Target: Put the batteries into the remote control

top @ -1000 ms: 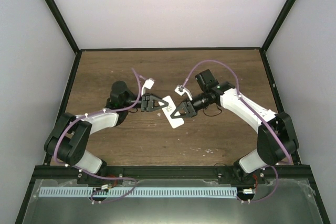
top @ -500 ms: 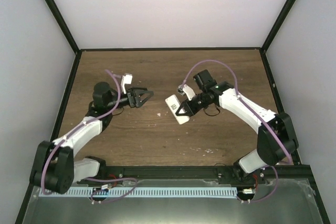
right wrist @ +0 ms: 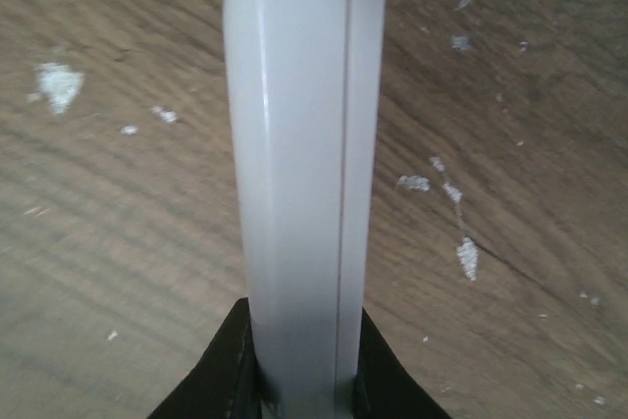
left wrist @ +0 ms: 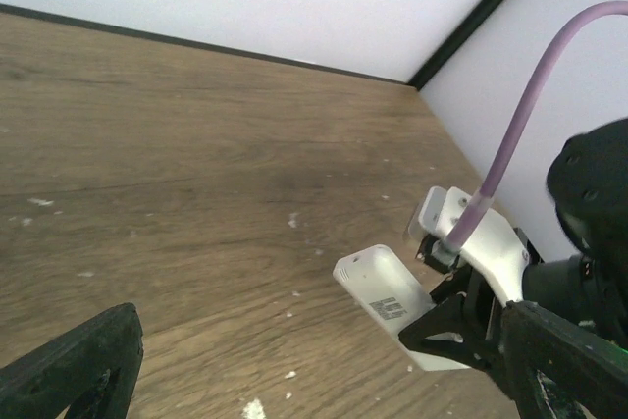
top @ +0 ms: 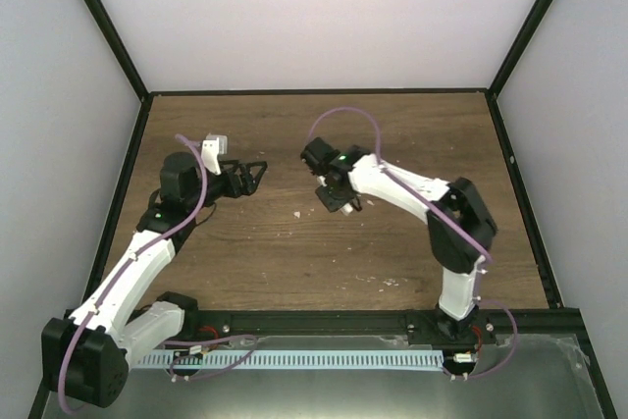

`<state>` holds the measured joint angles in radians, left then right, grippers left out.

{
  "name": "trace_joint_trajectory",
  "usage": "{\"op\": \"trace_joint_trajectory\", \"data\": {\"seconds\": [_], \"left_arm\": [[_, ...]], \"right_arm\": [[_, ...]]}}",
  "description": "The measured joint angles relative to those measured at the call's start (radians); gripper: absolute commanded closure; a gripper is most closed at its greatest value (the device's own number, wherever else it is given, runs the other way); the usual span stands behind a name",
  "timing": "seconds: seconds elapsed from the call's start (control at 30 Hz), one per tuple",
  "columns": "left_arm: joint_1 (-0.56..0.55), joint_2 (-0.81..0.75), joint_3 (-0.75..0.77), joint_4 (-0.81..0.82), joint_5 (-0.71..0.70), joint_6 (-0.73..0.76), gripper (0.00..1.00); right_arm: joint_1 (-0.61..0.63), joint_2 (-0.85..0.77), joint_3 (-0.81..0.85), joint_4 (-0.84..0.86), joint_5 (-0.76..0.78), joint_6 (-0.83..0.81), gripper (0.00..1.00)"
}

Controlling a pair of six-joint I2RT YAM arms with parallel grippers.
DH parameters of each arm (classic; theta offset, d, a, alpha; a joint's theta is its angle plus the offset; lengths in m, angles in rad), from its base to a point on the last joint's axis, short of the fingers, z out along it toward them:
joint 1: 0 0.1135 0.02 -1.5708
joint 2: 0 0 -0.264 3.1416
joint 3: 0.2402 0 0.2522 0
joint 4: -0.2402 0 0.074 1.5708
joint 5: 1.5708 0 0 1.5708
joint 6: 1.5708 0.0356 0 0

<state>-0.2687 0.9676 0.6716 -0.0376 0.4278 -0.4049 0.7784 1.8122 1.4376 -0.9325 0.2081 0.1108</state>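
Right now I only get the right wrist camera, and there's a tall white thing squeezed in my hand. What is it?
Observer: It's the remote control, edge-on to you. The left wrist camera shows a printed label on its flat side.
Operator: Where's my other hand?
Observer: In the top camera the left hand is off to the remote's left, open, holding nothing and not touching it.
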Motion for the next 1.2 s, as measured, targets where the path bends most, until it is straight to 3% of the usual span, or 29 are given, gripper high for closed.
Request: {"op": "trace_joint_trajectory", "data": {"seconds": [0.23, 0.4, 0.97, 1.1, 1.13, 1.2], "left_arm": [[0.000, -0.032, 0.014, -0.111, -0.099, 0.021, 0.00], [0.000, -0.061, 0.014, -0.147, -0.125, 0.024, 0.00], [0.000, -0.103, 0.014, -0.204, -0.157, 0.029, 0.00], [0.000, -0.112, 0.014, -0.219, -0.161, 0.029, 0.00], [0.000, -0.114, 0.014, -0.222, -0.162, 0.032, 0.00], [0.000, -0.118, 0.015, -0.229, -0.165, 0.035, 0.00]], "right_arm": [[0.123, 0.208, 0.062, 0.011, 0.150, 0.019, 0.99], [0.172, 0.227, 0.072, 0.021, 0.194, 0.023, 0.99], [0.200, 0.227, 0.026, 0.099, 0.130, 0.049, 0.60], [0.212, 0.214, 0.013, 0.112, 0.111, 0.060, 0.41], [0.214, 0.201, 0.003, 0.115, 0.105, 0.062, 0.32], [0.214, 0.166, -0.017, 0.122, 0.096, 0.073, 0.03]]}}
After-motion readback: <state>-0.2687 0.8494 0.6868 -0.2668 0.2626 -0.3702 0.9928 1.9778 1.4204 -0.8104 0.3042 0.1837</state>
